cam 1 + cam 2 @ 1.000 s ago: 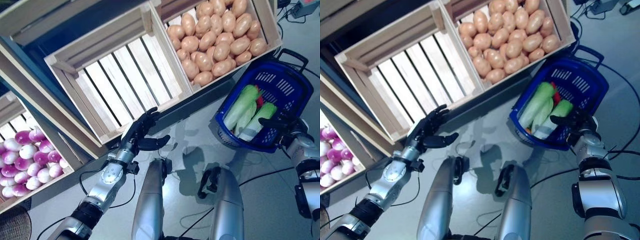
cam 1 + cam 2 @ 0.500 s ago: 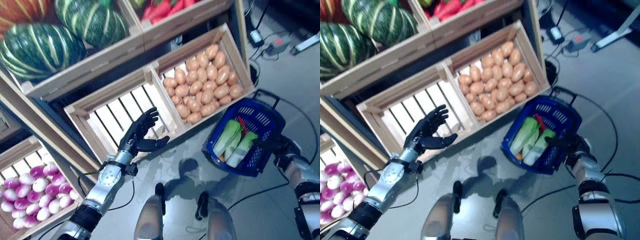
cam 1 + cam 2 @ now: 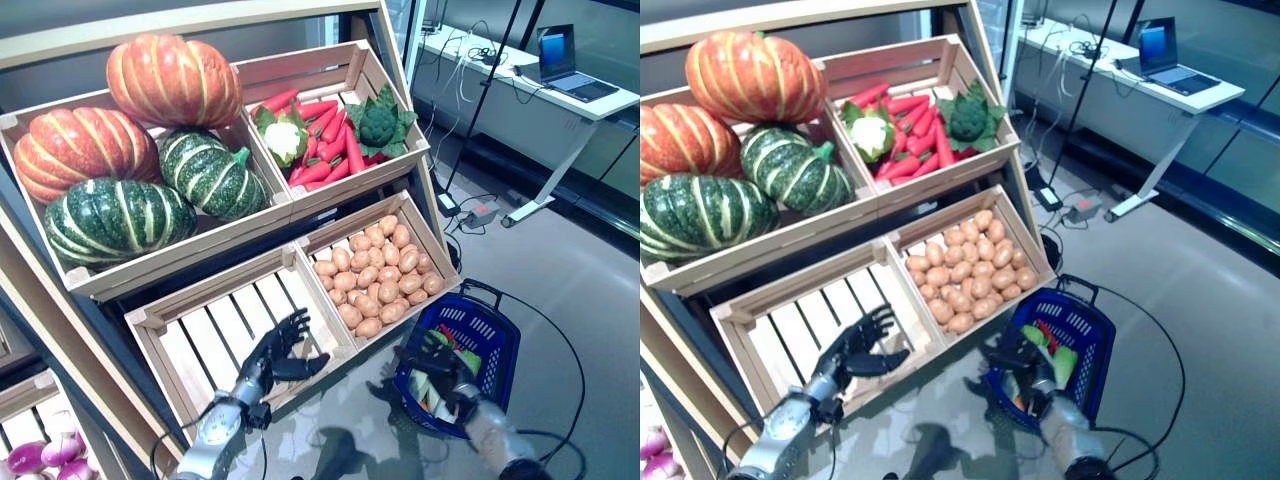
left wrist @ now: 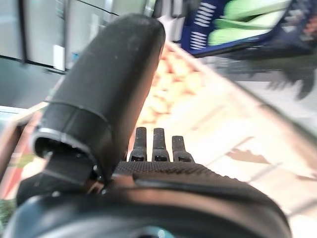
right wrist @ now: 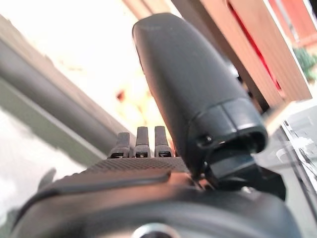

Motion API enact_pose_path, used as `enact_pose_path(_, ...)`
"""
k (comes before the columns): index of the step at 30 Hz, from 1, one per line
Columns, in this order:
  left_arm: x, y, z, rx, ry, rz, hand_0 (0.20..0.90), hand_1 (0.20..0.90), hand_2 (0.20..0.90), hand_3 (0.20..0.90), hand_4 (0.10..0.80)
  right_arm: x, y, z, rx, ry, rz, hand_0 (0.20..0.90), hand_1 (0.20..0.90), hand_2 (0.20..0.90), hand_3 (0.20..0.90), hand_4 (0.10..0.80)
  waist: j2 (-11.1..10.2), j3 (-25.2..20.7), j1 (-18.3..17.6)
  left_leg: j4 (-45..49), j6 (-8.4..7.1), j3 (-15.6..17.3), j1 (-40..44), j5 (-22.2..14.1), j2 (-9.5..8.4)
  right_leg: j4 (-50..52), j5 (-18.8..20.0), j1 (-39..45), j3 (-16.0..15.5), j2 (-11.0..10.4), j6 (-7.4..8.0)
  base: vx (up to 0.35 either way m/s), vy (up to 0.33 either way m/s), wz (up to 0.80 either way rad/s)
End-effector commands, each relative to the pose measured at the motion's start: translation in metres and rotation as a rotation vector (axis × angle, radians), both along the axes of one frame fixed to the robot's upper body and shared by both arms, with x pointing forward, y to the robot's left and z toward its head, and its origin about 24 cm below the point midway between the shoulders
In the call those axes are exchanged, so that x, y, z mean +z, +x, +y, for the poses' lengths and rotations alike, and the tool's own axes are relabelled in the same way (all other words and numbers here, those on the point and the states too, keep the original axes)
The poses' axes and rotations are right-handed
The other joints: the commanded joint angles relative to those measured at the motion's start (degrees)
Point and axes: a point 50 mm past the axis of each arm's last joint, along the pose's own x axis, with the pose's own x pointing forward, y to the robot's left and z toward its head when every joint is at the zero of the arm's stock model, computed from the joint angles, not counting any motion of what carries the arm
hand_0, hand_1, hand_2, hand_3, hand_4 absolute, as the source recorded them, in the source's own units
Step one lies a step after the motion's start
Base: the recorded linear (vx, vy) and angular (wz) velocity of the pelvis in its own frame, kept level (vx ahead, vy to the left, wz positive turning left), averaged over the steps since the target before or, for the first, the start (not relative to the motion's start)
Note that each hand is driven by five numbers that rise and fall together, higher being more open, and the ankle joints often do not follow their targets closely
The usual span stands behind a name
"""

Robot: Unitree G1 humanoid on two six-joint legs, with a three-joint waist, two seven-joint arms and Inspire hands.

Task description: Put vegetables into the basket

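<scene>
The left hand (image 3: pixel 285 350) hovers with fingers spread and holding nothing over the empty crate (image 3: pixel 215 335), left of the potato crate (image 3: pixel 375 275). Right of it, the blue basket (image 3: pixel 490 345) holds green vegetables (image 3: pixel 1060 362); the right hand (image 3: pixel 440 365) is at its rim, grip unclear.

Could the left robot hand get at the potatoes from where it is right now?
Probably yes. The left robot hand hangs open over the empty crate, and the potatoes lie uncovered in the next crate. Only the low wooden divider stands between them.
</scene>
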Motion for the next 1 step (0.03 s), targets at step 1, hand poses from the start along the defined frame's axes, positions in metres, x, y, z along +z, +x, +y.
enact_pose_path(1,0.0052,0.0128,-0.0036,0.041,0.027,-0.081,0.900,0.900,0.900,0.900,0.800,0.0367,0.0262,0.0083,-0.011,-0.006,-0.265,0.900,0.900,0.900,0.900,0.800,0.1,-2.0,-0.7,-0.6,2.39,0.5,-2.0,1.0,-0.99,-3.7,8.7,-2.0,0.9,-0.6,-3.23,0.000,0.000,0.00)
